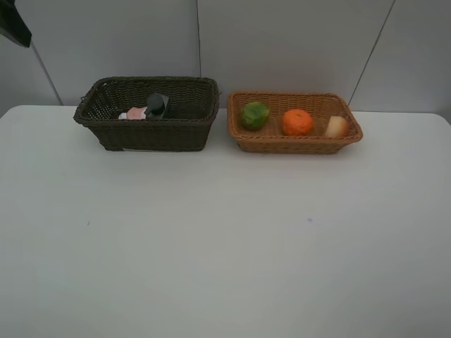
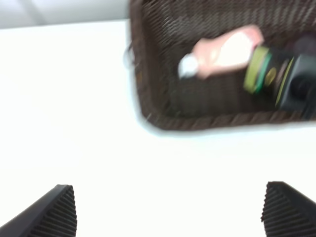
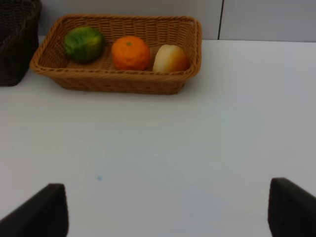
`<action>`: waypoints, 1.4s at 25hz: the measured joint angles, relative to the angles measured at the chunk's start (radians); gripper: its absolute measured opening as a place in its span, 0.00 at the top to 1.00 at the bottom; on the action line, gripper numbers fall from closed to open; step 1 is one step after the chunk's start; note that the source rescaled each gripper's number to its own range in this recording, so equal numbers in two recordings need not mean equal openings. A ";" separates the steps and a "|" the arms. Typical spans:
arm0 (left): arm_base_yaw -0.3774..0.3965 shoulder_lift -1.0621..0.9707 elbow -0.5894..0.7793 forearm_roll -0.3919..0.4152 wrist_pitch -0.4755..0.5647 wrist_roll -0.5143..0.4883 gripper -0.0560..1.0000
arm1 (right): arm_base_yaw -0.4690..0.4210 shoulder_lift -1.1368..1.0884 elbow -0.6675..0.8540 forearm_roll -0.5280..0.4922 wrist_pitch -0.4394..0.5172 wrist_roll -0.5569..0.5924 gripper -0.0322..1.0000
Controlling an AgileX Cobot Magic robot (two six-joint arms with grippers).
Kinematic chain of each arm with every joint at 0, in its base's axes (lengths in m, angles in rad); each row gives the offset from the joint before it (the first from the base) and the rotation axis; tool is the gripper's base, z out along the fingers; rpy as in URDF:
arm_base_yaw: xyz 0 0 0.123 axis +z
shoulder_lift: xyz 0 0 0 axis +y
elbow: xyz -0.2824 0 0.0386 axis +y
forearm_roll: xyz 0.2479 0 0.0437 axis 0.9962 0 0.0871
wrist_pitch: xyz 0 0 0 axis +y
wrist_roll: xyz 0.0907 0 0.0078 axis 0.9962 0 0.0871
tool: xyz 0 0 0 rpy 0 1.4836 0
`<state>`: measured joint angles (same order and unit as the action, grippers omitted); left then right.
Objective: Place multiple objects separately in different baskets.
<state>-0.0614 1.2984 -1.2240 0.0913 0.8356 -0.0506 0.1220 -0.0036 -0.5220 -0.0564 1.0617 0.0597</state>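
Note:
The dark brown basket [image 1: 106, 134] stands at the back left. It holds the pink white-capped bottle [image 1: 134, 113], lying down, and the dark green bottle [image 1: 156, 104]. The light tan basket [image 1: 296, 146] stands to its right. It holds the green fruit [image 1: 254, 115], the orange mandarin [image 1: 297, 122] and a pale round fruit with a red-orange blush [image 1: 336, 127]. My left gripper [image 2: 173, 217] is open and empty in front of the dark basket [image 2: 148, 74]. My right gripper [image 3: 165, 212] is open and empty, well in front of the tan basket [image 3: 113, 81]. The mauve cup is out of view.
Both baskets stand on a white table [image 1: 225, 239] close to a grey panelled back wall [image 1: 282, 42]. Part of my left gripper shows at the top left corner of the exterior view. My right gripper does not show in that view.

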 joint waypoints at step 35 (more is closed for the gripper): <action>0.004 -1.304 0.686 -0.159 0.294 0.078 0.03 | 0.000 0.000 0.000 0.000 0.000 0.000 0.26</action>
<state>-0.0577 -0.0059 -0.5384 -0.0672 1.1292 0.0278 0.1220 -0.0036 -0.5220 -0.0564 1.0617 0.0597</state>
